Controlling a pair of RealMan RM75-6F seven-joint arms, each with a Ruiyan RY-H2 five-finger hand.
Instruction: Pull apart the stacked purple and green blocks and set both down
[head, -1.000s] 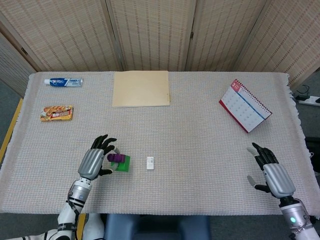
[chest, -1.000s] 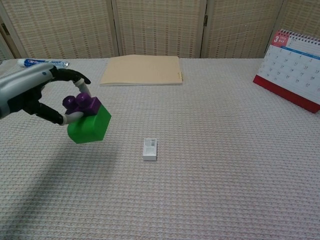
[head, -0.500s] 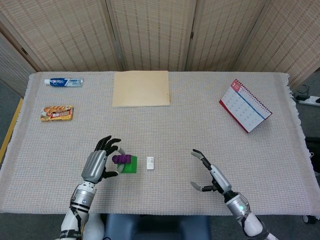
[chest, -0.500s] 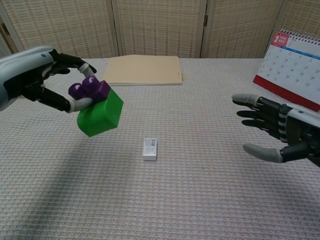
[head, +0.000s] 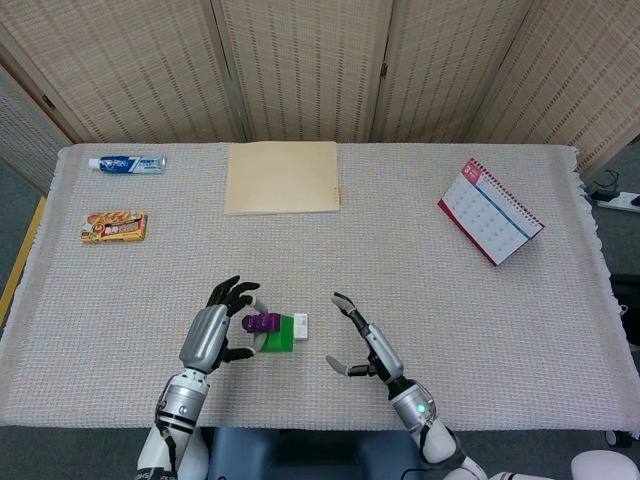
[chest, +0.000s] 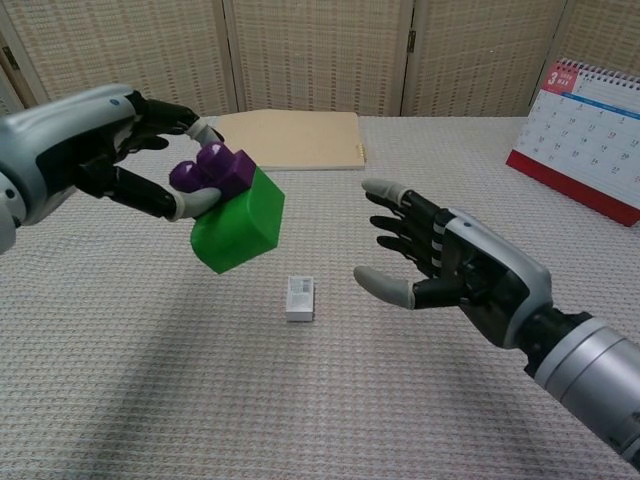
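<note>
Purple block (chest: 222, 168) tops tilted green block (chest: 240, 222), airborne.

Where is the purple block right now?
The purple block is up in the air, left of centre in the chest view, pinched by the left hand, stuck on the green block.

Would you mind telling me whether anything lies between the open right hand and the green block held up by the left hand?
Nothing visible does. The right hand faces the green block across open air. The small white block lies on the table below that gap. The left hand pinches the purple block on top.
</note>
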